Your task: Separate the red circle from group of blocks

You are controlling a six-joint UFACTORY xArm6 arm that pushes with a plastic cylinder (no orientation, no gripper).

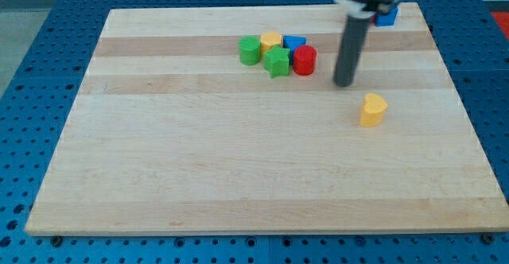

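The red circle (pixel 305 60) sits at the right end of a tight group near the view's top centre. The group also holds a green star (pixel 277 61), a green round block (pixel 250 50), a yellow hexagon (pixel 271 40) and a blue block (pixel 294 43). The red circle touches the green star on its left and the blue block above it. My tip (pixel 343 83) rests on the board to the right of the red circle and a little below it, with a clear gap between them.
A yellow heart (pixel 373 110) lies alone below and right of my tip. Another blue block (pixel 386 15) sits at the board's top right, partly hidden behind the rod. The wooden board (pixel 238 161) lies on a blue perforated table.
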